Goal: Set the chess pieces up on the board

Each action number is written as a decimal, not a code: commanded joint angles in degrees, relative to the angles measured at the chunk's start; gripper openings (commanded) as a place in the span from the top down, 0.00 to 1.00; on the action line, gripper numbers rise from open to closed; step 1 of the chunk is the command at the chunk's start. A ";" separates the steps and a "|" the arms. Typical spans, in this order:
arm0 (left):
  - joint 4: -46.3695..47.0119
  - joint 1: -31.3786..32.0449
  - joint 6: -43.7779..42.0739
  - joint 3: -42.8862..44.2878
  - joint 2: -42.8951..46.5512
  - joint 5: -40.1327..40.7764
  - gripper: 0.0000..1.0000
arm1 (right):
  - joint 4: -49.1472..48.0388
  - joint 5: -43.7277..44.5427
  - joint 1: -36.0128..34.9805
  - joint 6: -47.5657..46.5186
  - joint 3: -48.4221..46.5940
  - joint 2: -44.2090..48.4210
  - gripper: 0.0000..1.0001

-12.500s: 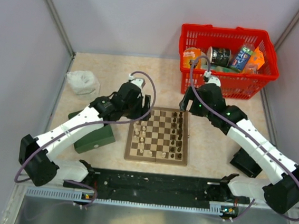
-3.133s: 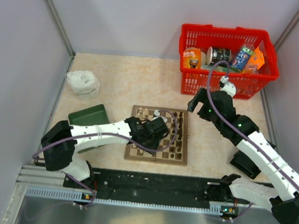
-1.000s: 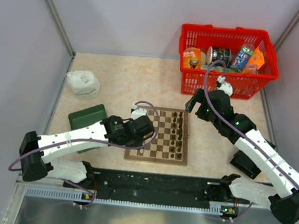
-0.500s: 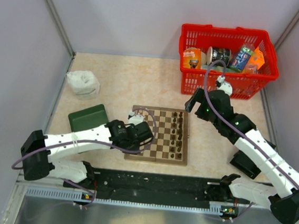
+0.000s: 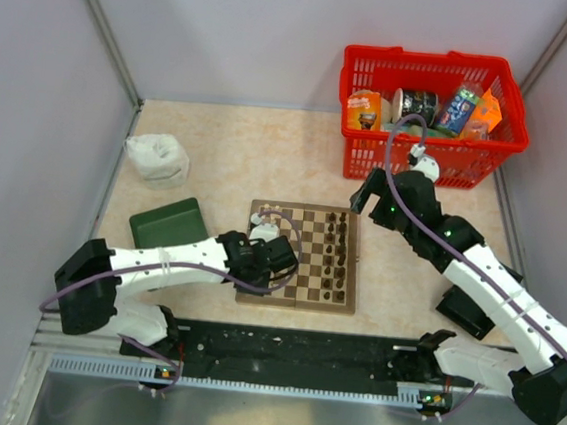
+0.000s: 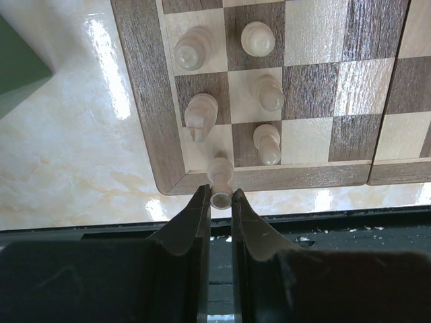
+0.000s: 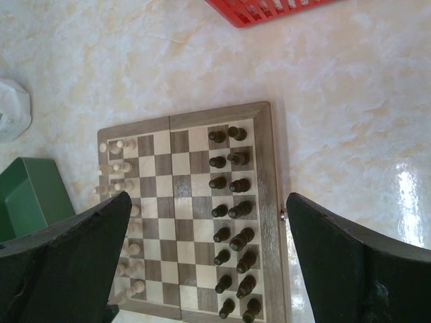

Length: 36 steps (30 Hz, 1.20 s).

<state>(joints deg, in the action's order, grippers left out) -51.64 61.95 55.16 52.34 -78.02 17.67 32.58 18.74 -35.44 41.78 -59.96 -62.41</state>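
Note:
The board (image 5: 305, 247) lies flat at the table's middle. Dark chess pieces (image 7: 232, 202) fill two columns on its right side. Cream chess pieces (image 7: 118, 165) stand along its left side. My left gripper (image 6: 219, 197) is shut on a small cream piece (image 6: 220, 176), holding it near its top over the board's near-left corner square. Several other cream pieces (image 6: 269, 92) stand upright on the squares just beyond. In the top view my left gripper (image 5: 259, 253) hovers at that corner. My right gripper (image 7: 207, 198) hangs open high above the board with nothing in it.
A red basket (image 5: 434, 58) full of groceries stands at the back right. A dark green box (image 5: 167, 223) sits left of the board, a white crumpled bag (image 5: 158, 157) behind it. A black block (image 5: 465, 310) lies under the right arm. A black rail (image 5: 290, 349) runs along the near edge.
My left gripper has come down to the board's near-left corner and now holds the cream piece, and its arm has folded in. The right arm has not moved.

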 commanded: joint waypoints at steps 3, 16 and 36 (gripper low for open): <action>2.33 0.10 -0.31 -0.92 -1.17 2.45 1.00 | -1.29 -0.28 0.46 -0.21 -0.33 -0.43 0.01; 3.91 -0.34 -1.02 -1.89 -1.43 2.72 1.00 | -1.29 -0.99 0.46 -0.30 -0.68 -1.05 0.01; 5.40 -0.34 -0.31 -3.65 -2.22 0.79 0.99 | -1.29 -1.69 0.46 -0.56 -1.38 -2.10 0.01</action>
<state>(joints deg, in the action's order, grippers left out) -48.58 61.80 54.30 50.72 -79.24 20.25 32.60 17.39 -35.44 41.74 -59.96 -64.45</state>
